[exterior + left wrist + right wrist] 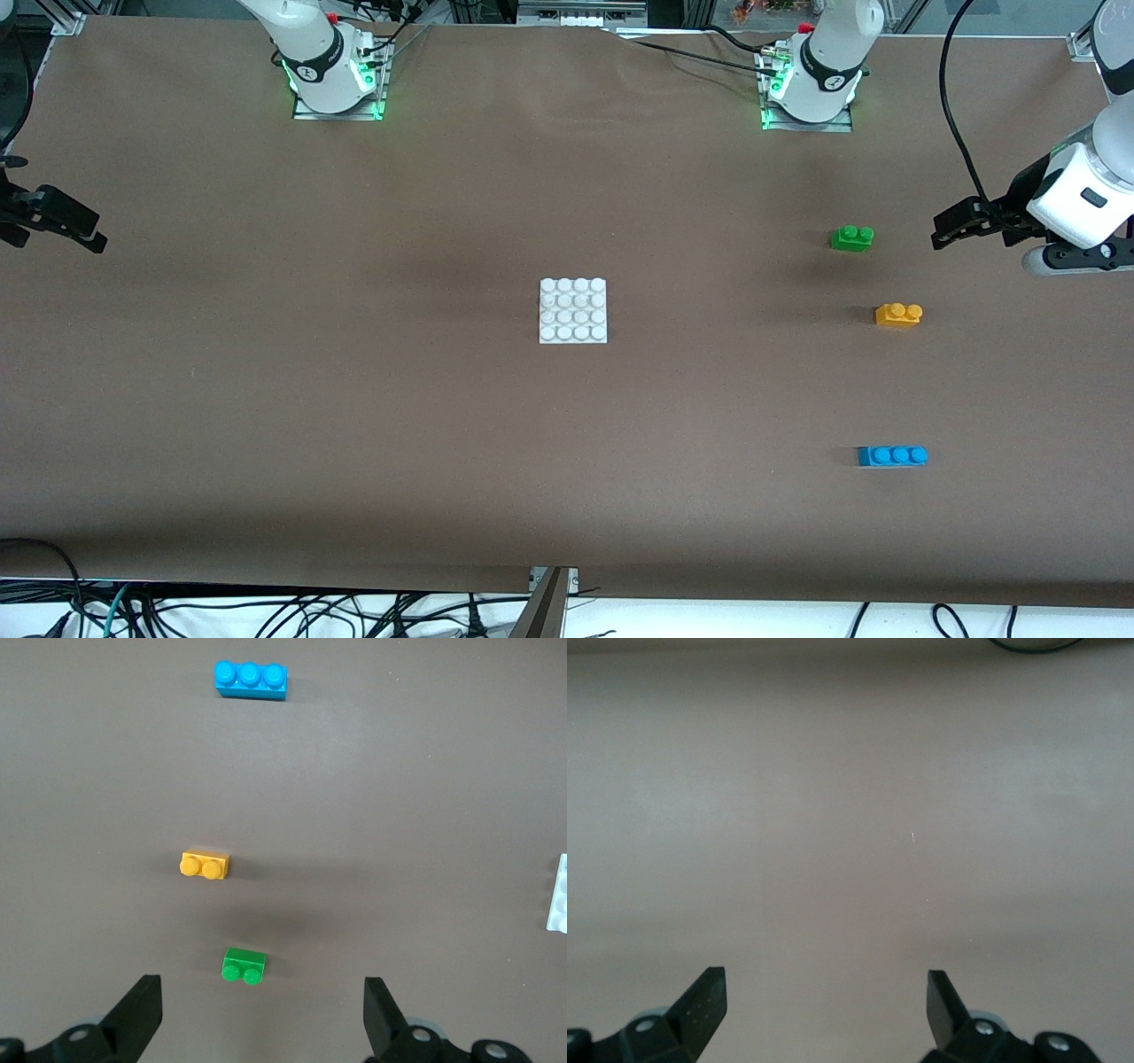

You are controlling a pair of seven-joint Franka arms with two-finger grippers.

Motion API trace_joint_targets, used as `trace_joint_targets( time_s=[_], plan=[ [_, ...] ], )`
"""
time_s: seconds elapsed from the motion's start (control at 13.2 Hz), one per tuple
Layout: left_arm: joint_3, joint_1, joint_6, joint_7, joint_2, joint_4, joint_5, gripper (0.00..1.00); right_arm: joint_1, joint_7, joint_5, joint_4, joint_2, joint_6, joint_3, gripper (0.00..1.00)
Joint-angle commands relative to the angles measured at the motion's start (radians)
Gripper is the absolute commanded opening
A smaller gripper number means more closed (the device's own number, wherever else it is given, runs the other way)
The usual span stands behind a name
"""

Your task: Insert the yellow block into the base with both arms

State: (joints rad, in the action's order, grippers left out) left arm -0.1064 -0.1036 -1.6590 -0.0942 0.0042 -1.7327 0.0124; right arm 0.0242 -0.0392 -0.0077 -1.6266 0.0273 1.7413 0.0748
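Flatly, yellow block [898, 315] lies studs up, long axis along table length.

Tabletop [266, 399], brown covering. Resting on it: white studded base [573, 310] mid-table; toward the left arm's end, green brick [851, 237], yellow block [898, 315], blue brick [892, 455], all apart.

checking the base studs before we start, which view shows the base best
The front view: the whole base shows mid-table with all its studs. The left wrist view catches only one edge of it; the right wrist view shows none of it.
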Motion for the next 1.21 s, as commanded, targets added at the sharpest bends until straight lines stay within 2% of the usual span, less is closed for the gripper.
trace_joint_targets(
  time_s=[0.0, 0.15, 0.45, 0.83, 1.13],
  plan=[
    [-0.002, -0.008, -0.011, 0.022, -0.013, -0.011, 0.015, 1.0, 0.005, -0.01, -0.005, 0.041, 0.028, -0.031, -0.001, 1.0],
    [-0.002, -0.008, -0.04, 0.024, -0.012, -0.027, 0.014, 1.0, 0.008, -0.008, -0.003, 0.039, 0.031, -0.031, 0.0, 1.0],
    [-0.001, -0.071, -0.217, 0.111, -0.006, -0.137, 0.012, 1.0, 0.002, -0.007, -0.008, 0.04, 0.036, -0.031, -0.004, 1.0],
    [0.001, -0.129, -0.3, 0.113, 0.123, -0.137, 0.001, 1.0, 0.002, -0.007, -0.006, 0.04, 0.037, -0.029, -0.004, 1.0],
    [0.002, -0.131, -0.335, 0.113, 0.209, -0.137, 0.001, 1.0, 0.002, -0.007, -0.005, 0.04, 0.037, -0.029, -0.004, 1.0]
  ],
)
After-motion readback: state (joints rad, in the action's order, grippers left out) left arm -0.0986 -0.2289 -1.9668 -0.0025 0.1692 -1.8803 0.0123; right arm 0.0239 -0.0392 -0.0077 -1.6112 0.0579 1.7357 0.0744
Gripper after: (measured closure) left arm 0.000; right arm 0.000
